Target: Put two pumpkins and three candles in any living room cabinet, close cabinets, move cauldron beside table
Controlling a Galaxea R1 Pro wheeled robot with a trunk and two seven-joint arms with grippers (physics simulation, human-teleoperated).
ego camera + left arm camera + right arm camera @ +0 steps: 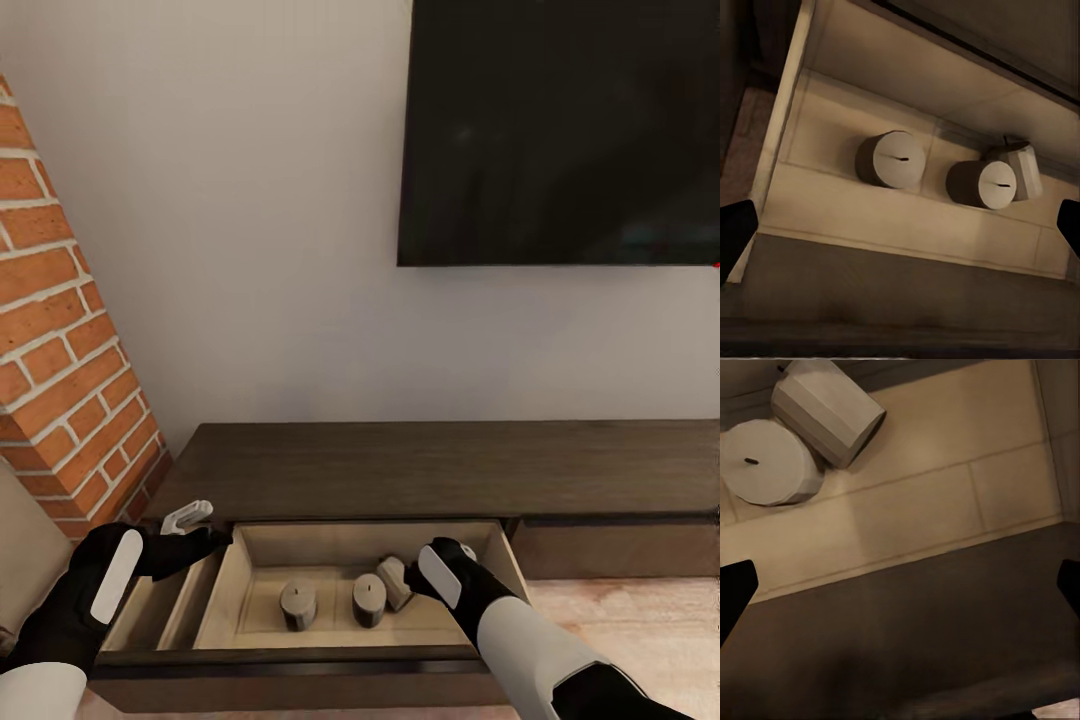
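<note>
**Three candles in the open drawer**

Against a pale wall, the cabinet (440, 470) has one drawer (300, 655) pulled out. Nearest, the left gripper (900, 229) and right gripper (900, 585) hover over it, both spread wide and empty. On the beige floor two candles (298, 605) (369, 598) stand upright; the third (393, 580) lies tipped against the second. Beyond hangs a dark screen (560, 130), with brick (60, 330) at left.

1. The left arm reaches forward from the lower left in the head view; its left end effector (205, 535) points rightward.
2. Its dark fingertips (735, 232) stand wide apart, holding nothing.
3. The right arm slants up from the lower right; the right end effector (415, 580) is spread, fingertips (735, 592) apart, empty.
</note>
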